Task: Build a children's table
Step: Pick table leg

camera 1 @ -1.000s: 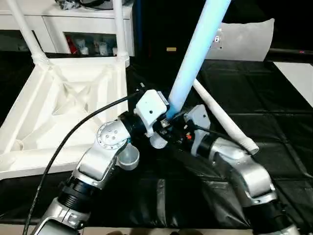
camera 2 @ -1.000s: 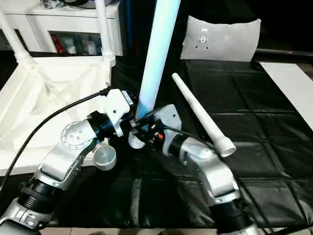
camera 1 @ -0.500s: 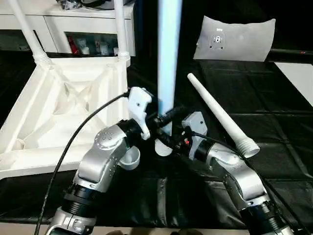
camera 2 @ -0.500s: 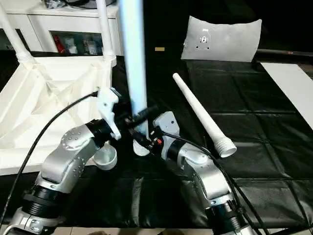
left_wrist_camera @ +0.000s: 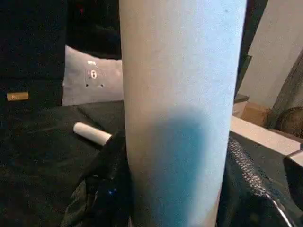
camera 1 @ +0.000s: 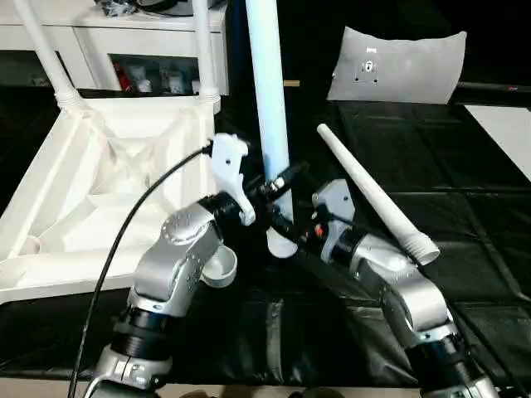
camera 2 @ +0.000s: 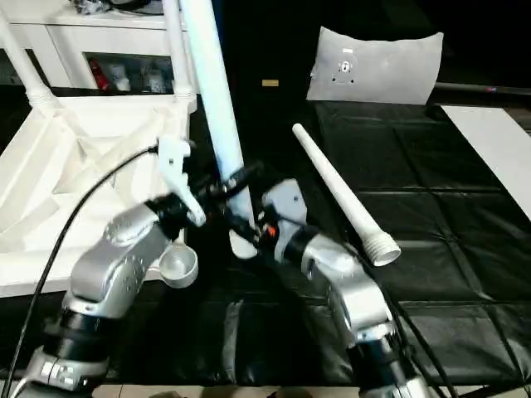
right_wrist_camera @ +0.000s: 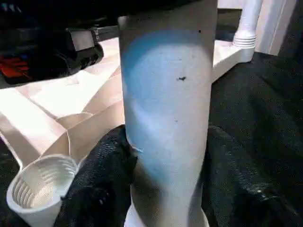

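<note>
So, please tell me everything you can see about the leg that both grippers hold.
The held leg is a long, round, smooth white plastic tube, tinted bluish. It stands almost upright beside the upturned table top, wide end down above the black cloth. The left gripper and right gripper clamp its lower part.

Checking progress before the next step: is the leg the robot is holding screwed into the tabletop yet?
No. The held leg stands near upright between both grippers, its threaded end beside the tabletop, outside the empty near corner socket.

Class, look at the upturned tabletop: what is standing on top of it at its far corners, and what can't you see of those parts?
Two legs stand in the far corner sockets of the tabletop. Their upper ends run out of the picture, so their tips can't be seen.
</note>
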`<state>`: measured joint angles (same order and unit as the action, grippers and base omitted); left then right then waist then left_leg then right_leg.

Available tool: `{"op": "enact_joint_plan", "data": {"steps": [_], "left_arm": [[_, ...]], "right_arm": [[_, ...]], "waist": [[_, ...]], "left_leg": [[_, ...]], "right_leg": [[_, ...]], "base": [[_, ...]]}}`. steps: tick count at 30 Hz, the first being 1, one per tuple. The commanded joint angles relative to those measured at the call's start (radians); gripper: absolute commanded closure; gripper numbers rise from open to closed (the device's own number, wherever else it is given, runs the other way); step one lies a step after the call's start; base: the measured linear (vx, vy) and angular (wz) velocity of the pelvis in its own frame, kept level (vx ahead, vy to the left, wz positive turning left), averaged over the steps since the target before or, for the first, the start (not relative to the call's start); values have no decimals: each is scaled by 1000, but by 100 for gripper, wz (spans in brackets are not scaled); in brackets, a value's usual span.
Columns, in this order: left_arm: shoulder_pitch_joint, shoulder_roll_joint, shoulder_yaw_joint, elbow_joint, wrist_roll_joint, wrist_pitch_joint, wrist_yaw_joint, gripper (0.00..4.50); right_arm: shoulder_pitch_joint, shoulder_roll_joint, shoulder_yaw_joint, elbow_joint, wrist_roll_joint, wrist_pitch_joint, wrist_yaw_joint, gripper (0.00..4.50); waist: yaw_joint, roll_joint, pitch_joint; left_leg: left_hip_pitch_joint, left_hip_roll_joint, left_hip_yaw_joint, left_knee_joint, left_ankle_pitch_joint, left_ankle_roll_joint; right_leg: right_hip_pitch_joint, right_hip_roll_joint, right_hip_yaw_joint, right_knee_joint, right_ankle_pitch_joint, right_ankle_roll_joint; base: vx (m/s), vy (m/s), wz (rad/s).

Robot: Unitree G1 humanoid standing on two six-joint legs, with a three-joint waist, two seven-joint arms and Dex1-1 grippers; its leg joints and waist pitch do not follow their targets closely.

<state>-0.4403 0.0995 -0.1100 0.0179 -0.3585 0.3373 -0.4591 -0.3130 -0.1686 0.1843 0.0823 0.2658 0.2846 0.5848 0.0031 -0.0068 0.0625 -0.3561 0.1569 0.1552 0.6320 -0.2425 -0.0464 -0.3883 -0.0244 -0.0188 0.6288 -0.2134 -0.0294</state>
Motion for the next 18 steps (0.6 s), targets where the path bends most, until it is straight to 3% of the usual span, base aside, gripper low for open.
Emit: {"op": "enact_joint_plan", "data": {"steps": [1, 5, 10, 13, 17, 18], "left_arm": [[2, 7, 25, 14, 10, 17, 25, 265], [-11, 4, 47, 21, 2, 32, 36, 265], [-43, 11, 87, 51, -29, 58, 43, 265], [-74, 10, 137, 60, -88, 94, 43, 265], [-133, 41, 193, 64, -194, 186, -28, 265], [-159, 54, 219, 67, -249, 241, -63, 265]], "right_arm": [[-14, -6, -48, -19, 18, 6, -11, 184], [-19, -4, -64, -25, 27, 5, -6, 149], [-25, -21, -103, -63, 95, 31, 27, 104], [-35, -29, -167, -102, 188, 101, 34, 78], [-81, -65, -282, -114, 317, 225, 15, 44], [-93, -95, -311, -127, 364, 288, 25, 37]], "waist": [[0, -3, -63], [0, -3, -62], [2, -3, -63], [4, -3, -65], [6, 1, -61], [8, 3, -61]], "left_leg": [[-5, 64, -17, -74, -18, 39], [-5, 65, -17, -75, -26, 40], [-5, 62, -18, -74, -17, 41], [-4, 62, -18, -73, 1, 55], [0, 56, -16, -73, -1, 47], [0, 55, -16, -72, 2, 43]], "right_leg": [[59, -103, 55, -71, -35, -230], [58, -104, 54, -73, -46, -233], [61, -102, 55, -73, -46, -222], [61, -102, 53, -70, -14, -233], [58, -97, 52, -71, -34, -243], [60, -97, 52, -72, -34, -243]], "base": [[0, 0, 0], [0, 0, 0], [0, 0, 0], [0, 0, 0], [0, 0, 0], [0, 0, 0]]}}
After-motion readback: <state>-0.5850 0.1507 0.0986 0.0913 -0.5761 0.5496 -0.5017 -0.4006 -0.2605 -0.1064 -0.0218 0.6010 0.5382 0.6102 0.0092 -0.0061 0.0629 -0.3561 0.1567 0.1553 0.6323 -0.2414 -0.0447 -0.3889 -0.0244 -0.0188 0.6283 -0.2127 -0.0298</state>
